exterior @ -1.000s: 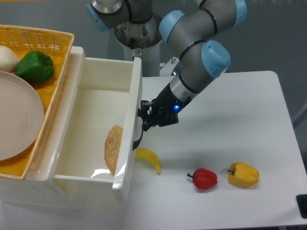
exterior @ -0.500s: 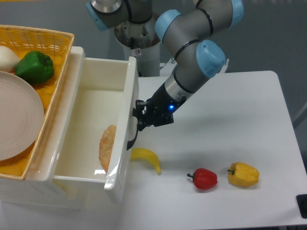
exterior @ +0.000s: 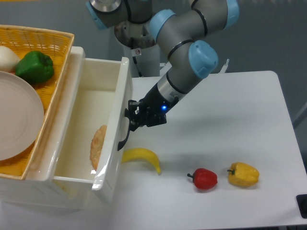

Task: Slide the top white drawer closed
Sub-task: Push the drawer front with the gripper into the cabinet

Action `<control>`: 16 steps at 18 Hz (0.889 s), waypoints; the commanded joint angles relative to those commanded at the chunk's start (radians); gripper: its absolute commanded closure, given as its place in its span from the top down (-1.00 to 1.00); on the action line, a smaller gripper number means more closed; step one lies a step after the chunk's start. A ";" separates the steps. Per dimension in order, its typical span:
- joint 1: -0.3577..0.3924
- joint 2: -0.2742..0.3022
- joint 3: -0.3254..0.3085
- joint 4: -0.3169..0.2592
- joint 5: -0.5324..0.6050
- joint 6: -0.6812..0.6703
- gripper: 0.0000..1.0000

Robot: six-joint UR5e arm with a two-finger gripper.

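— Where does the top white drawer (exterior: 103, 129) sit?
— Left of centre, partly pulled out, a flat tan food piece (exterior: 98, 145) leaning inside its front wall.
— And the pincer (exterior: 132, 120)?
— It presses against the drawer's front at the black handle (exterior: 124, 135); whether its fingers are spread cannot be told.
— Anything on the worktop (exterior: 230, 124)?
— A banana (exterior: 142, 157), a red pepper (exterior: 204, 178) and a yellow pepper (exterior: 243, 174), lower right.

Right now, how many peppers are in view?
3: a green pepper in the yellow basket at upper left, and a red pepper beside a yellow pepper on the table. The basket could hide more.
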 joint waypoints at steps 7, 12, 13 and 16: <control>-0.034 0.000 -0.002 0.002 0.000 -0.028 -0.78; -0.055 0.006 -0.002 0.002 -0.002 -0.049 -0.77; -0.060 0.006 -0.002 0.002 -0.002 -0.051 -0.77; -0.077 0.008 -0.002 0.002 -0.002 -0.074 -0.77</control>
